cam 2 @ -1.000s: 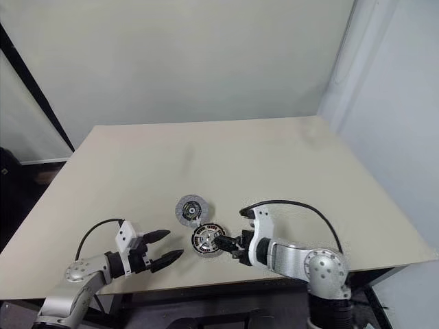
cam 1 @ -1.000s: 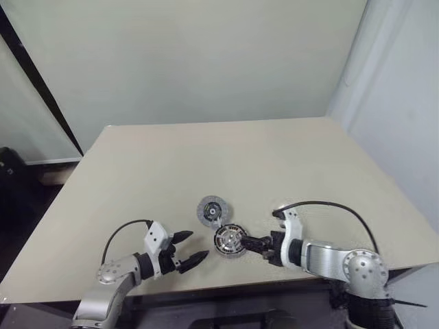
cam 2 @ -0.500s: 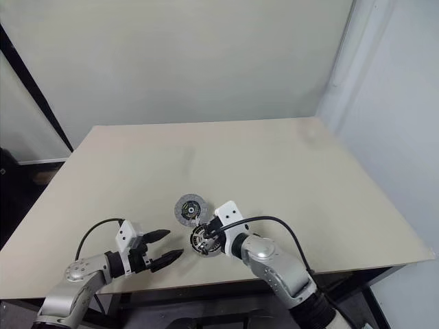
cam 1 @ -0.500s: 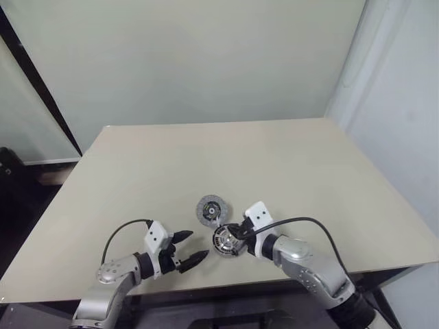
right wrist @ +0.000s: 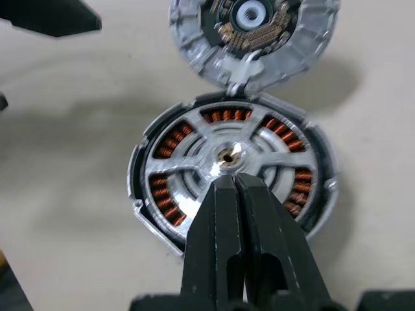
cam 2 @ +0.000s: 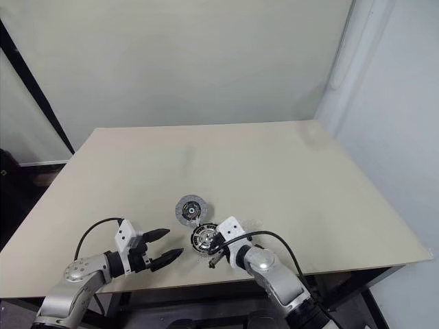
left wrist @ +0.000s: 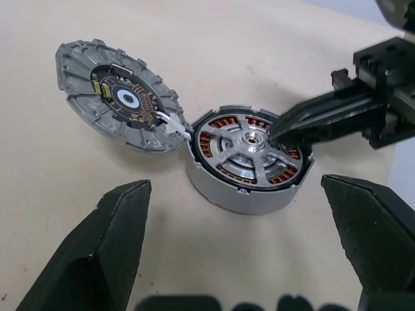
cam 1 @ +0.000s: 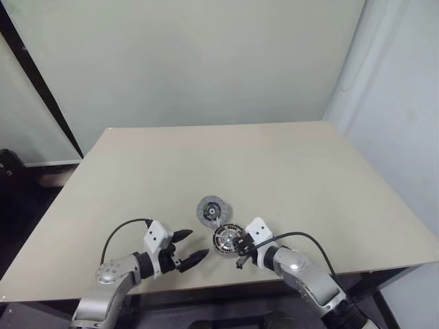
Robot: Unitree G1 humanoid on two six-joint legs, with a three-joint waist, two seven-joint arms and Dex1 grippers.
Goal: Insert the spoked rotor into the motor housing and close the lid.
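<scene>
Right gripper (pinched together) tips over motor housing hub

- Both arms are silver-grey metal, rounded at the joints.
- A white block sits behind each gripper, nearer the housing than the silver parts.
- Left gripper: two black, tapered, pointed fingers.
- Right gripper: slim black fingers, ridged black base.
- A thin black cable loops over each forearm.
</scene>
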